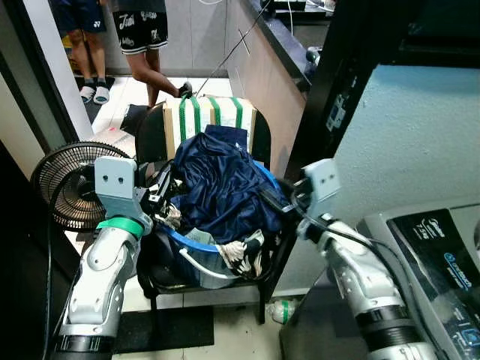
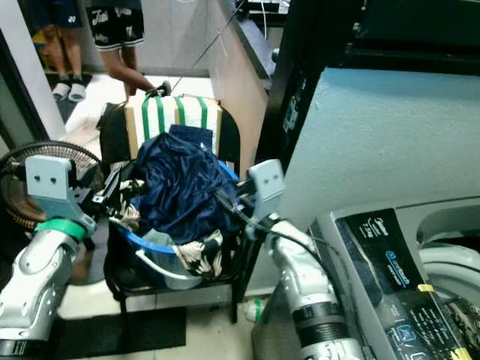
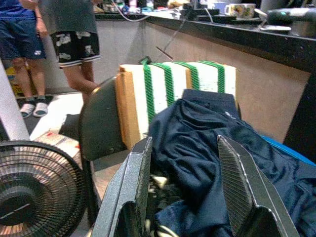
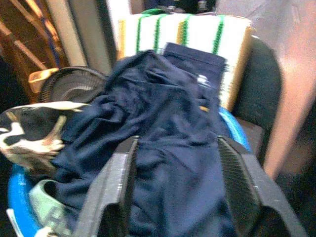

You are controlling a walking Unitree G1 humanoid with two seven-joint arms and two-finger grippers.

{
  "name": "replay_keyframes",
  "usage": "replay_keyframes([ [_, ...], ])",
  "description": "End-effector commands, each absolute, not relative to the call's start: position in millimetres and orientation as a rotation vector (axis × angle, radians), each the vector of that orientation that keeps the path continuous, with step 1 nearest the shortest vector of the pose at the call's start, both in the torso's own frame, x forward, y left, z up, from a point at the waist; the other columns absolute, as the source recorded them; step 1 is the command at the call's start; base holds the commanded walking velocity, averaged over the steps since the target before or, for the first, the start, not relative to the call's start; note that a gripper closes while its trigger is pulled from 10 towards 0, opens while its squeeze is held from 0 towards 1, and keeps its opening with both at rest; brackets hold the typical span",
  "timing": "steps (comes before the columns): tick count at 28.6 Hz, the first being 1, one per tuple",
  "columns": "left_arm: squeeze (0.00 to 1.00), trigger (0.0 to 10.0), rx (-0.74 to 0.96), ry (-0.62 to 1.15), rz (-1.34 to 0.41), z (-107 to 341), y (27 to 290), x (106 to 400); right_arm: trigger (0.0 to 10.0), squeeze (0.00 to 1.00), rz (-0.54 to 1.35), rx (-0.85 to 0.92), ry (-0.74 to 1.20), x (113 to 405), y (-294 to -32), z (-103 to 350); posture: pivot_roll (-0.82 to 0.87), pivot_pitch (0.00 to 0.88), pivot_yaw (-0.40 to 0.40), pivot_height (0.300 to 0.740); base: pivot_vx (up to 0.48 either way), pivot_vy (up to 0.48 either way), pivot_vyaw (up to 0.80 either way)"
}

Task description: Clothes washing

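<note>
A blue laundry basket (image 1: 187,241) sits on a black chair (image 1: 150,131). It is heaped with a navy garment (image 1: 221,184), and a black-and-white patterned cloth (image 1: 240,253) hangs at its front. My left gripper (image 1: 161,191) is at the basket's left side, open, with the navy fabric lying between its fingers (image 3: 138,173) in the left wrist view. My right gripper (image 1: 277,196) is at the basket's right side, also open, its fingers (image 4: 123,173) spread over the same garment. Neither is closed on cloth.
A green-striped box (image 1: 214,112) stands behind the basket on the chair. A floor fan (image 1: 67,184) is at the left. The washing machine (image 2: 390,262) is at the lower right, against a pale wall. Two people (image 1: 139,37) stand at the back. A bottle (image 1: 283,309) lies under the chair.
</note>
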State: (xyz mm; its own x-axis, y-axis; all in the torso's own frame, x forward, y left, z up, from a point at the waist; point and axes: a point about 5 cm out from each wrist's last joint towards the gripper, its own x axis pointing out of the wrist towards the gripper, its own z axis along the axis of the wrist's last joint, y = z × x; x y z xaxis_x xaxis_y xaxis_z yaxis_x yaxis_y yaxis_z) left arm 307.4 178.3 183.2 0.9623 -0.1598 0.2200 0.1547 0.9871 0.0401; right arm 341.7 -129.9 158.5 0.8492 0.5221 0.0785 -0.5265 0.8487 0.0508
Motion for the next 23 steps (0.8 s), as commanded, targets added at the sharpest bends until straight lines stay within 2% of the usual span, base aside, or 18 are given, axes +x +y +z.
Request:
replay_keyframes([
  [1,0.00,10.0,0.028,-0.200,-0.169,178,178,307,10.0,1.00,0.567,0.079,-0.047,344,-130,155,0.04,0.037,-0.008,0.740,0.000,0.000,0.00],
  [6,0.00,10.0,0.033,-0.192,-0.188,180,179,310,10.0,1.00,0.536,0.052,0.008,362,-128,147,0.04,0.071,0.006,0.740,0.000,0.000,0.00],
  [11,0.00,10.0,0.043,-0.184,-0.216,183,177,309,10.0,1.00,0.524,0.124,-0.018,377,-129,160,0.06,0.114,0.022,0.740,0.000,0.000,0.00],
  [16,0.00,10.0,0.029,-0.167,-0.233,184,179,303,10.0,1.00,0.679,0.185,-0.064,373,-117,168,0.08,0.133,0.047,0.740,0.000,0.000,0.00],
  [23,0.00,10.0,0.038,-0.165,-0.233,185,179,306,10.0,1.00,0.714,0.304,-0.117,369,-119,170,0.08,0.104,0.044,0.740,0.000,0.000,0.00],
])
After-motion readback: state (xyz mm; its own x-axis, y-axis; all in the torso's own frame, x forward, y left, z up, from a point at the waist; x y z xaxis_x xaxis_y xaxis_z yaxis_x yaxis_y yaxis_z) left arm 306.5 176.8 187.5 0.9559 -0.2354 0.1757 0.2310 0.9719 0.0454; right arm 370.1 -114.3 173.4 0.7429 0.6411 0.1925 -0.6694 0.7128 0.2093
